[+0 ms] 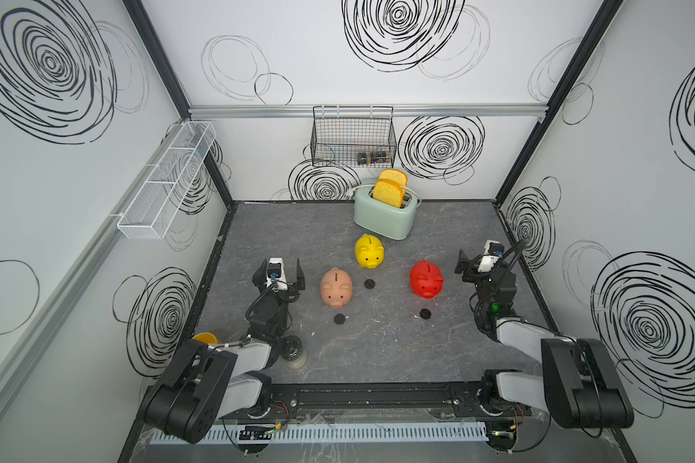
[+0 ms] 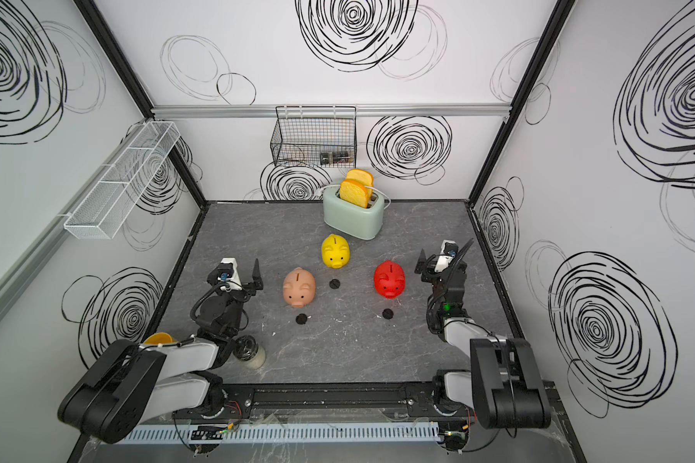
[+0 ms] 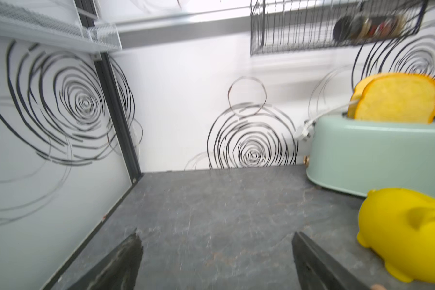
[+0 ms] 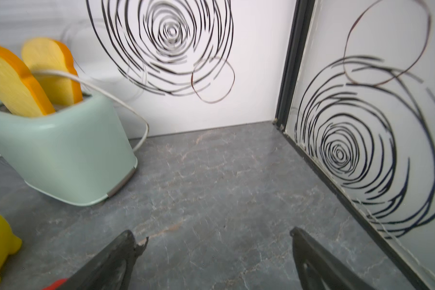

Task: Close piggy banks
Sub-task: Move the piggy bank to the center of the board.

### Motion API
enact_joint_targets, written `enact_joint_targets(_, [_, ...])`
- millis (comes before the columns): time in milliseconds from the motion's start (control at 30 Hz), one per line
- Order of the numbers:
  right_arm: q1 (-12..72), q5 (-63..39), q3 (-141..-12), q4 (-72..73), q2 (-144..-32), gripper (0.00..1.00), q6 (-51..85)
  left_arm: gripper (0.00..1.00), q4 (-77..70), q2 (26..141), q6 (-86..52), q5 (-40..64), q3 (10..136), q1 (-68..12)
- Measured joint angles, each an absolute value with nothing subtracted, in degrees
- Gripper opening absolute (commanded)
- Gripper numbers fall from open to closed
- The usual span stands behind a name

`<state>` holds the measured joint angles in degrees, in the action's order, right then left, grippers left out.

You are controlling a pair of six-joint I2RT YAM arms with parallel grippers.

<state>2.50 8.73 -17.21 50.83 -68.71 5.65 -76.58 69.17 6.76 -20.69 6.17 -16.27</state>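
Note:
Three piggy banks stand on the grey table in both top views: a pale pink one (image 1: 336,286) (image 2: 299,287), a yellow one (image 1: 369,251) (image 2: 335,251) and a red one (image 1: 426,278) (image 2: 390,278). A small black round plug lies in front of each: one by the pink pig (image 1: 339,318), one by the yellow pig (image 1: 369,284), one by the red pig (image 1: 425,313). My left gripper (image 1: 281,261) (image 3: 216,234) hangs open just left of the pink pig, holding nothing. My right gripper (image 1: 490,246) (image 4: 211,231) is open and empty to the right of the red pig. The yellow pig (image 3: 407,233) shows beside the left jaws.
A mint-green toaster (image 1: 386,216) with toast slices stands behind the yellow pig, its cord trailing behind. A black wire basket (image 1: 353,136) hangs on the back wall, a white mesh shelf (image 1: 165,180) on the left wall. A yellow mug (image 1: 205,338) and a jar (image 1: 293,352) sit by the left arm.

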Motion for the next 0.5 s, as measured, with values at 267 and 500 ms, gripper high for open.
enact_joint_targets(267, [-0.1, 8.5, -19.6, 40.2, -53.8, 0.98, 14.3, 0.96, -71.3, 49.7, -10.3, -26.5, 3.2, -17.1])
enact_joint_targets(500, [-7.4, 8.7, -20.4, 31.0, -44.9, 0.98, 29.5, 0.96, -51.7, 34.7, -27.7, -20.4, 8.4, -12.6])
